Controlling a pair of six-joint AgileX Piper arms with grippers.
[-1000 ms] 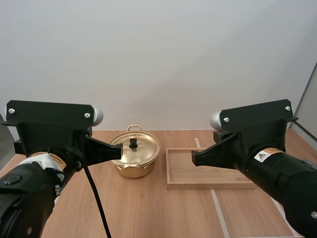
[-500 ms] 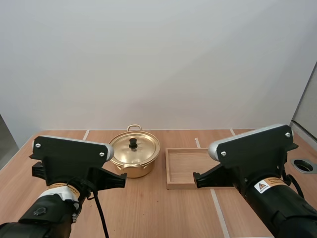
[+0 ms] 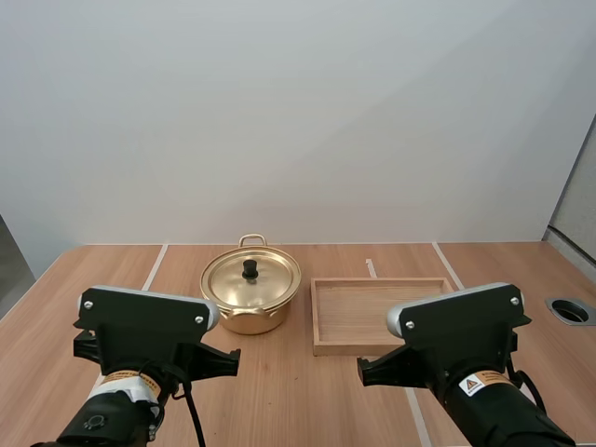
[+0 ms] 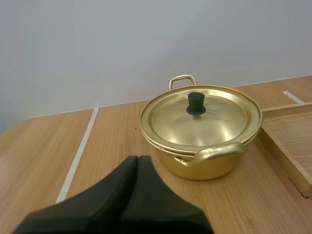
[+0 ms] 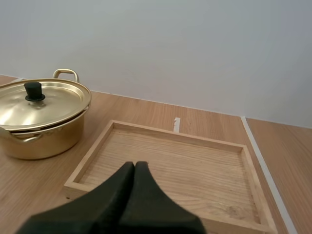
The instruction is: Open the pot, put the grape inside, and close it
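At near edge, we pull back: left gripper [image 3: 231, 355], right gripper [image 3: 365, 373] clamped together, empty; pot [image 3: 251, 296] lidded, task finished.

A wooden tray [image 3: 358, 315] lies flat on the table [image 3: 279, 400], with a low raised rim around its grained floor. Pale tape lines [image 3: 155, 266] run across the tabletop toward the far edge, and a short one ends just behind the tray. A round grommet hole [image 3: 570, 310] sits near the table's right edge, well apart from the tray.
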